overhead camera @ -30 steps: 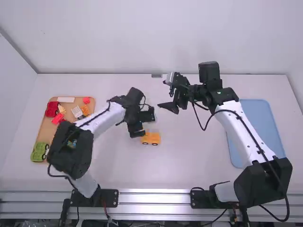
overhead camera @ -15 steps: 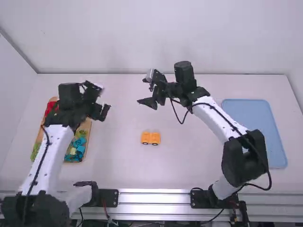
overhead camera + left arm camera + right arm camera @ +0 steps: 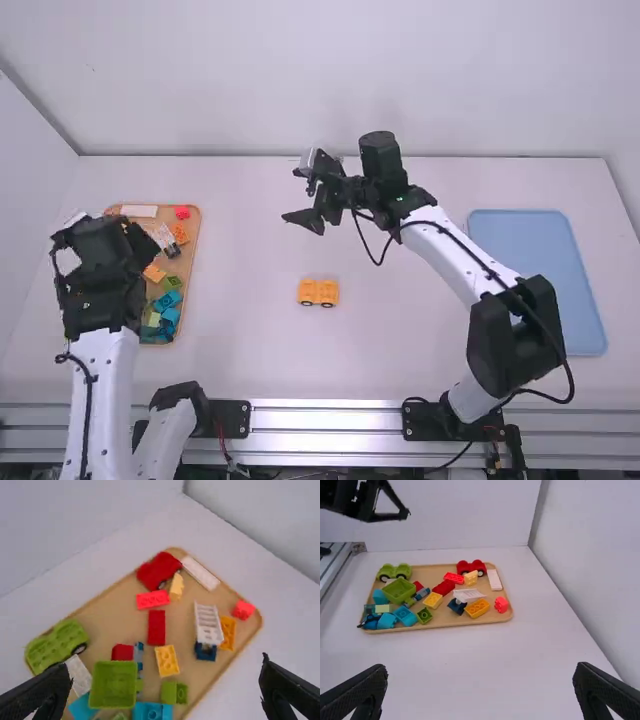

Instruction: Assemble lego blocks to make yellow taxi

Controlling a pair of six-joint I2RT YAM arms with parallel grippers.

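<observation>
Hanging over the wooden tray near the table's left edge in the high view: left gripper. Right gripper is up over the far half of the table, left of the blue tray by the right edge. Orange-yellow wheeled block car stands on the table around its middle, near neither gripper, touching nothing else.

Left wrist view: left gripper's jaws are released, spread wide, nothing between them. Wooden tray holds loose blocks: red wheeled piece, green wheeled piece, green open box, yellow block, white slatted piece touching a dark blue block.

Right wrist view: right gripper's jaws also released, wide apart, gripping nothing. Same tray farther off, small red block at one corner, orange block near it.
</observation>
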